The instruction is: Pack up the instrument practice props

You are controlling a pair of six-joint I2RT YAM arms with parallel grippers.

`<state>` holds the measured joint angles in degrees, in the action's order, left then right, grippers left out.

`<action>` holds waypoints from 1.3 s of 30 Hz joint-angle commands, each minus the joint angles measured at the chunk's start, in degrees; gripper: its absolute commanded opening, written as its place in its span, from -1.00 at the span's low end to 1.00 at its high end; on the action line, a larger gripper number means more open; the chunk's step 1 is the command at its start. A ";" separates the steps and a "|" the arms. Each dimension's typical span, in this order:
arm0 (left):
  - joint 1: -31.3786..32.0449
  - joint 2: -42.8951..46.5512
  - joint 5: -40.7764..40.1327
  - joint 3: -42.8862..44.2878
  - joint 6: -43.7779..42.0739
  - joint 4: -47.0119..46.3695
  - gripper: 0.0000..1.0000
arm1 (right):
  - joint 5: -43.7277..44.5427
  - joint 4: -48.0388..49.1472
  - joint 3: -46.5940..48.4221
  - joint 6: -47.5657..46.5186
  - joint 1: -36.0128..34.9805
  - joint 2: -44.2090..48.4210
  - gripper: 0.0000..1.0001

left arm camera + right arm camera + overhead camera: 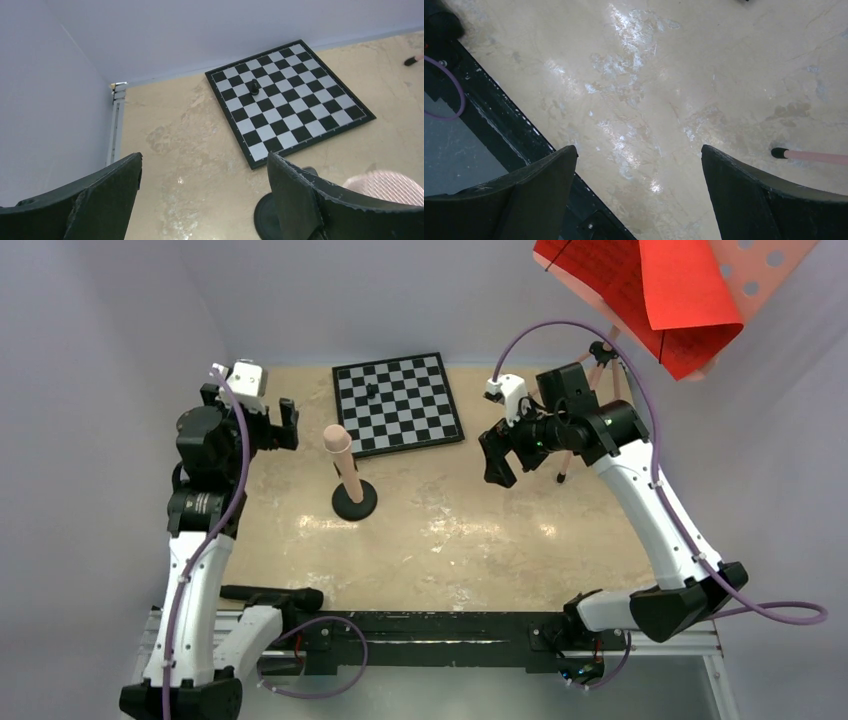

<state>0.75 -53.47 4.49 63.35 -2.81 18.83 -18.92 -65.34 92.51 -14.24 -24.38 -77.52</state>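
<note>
On the tan table (450, 540), the peach tube (343, 455) stands upright on the black peg stand (354, 502), just right of the left gripper (287, 426), which is spread wide and empty. The right gripper (498, 465), equally wide and empty, hangs near the thin legs of the pink music stand (760, 272), its arm partly hiding them. Farther back lies the chessboard (398, 403) with one small dark piece (371, 391), and red sheets (665, 300) droop over the stand's perforated desk at far right.

Peach tube (343, 462) upright on peg stand (355, 505); sheets (690, 290) on music stand (760, 270).
</note>
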 commanded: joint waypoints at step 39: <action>8.50 20.16 3.72 -5.20 14.80 23.08 0.96 | -12.60 18.56 42.05 12.31 -22.84 -33.18 0.98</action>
<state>8.91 -36.21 25.32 56.29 1.87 39.92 -26.46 -53.71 130.72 -4.91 -45.93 -108.99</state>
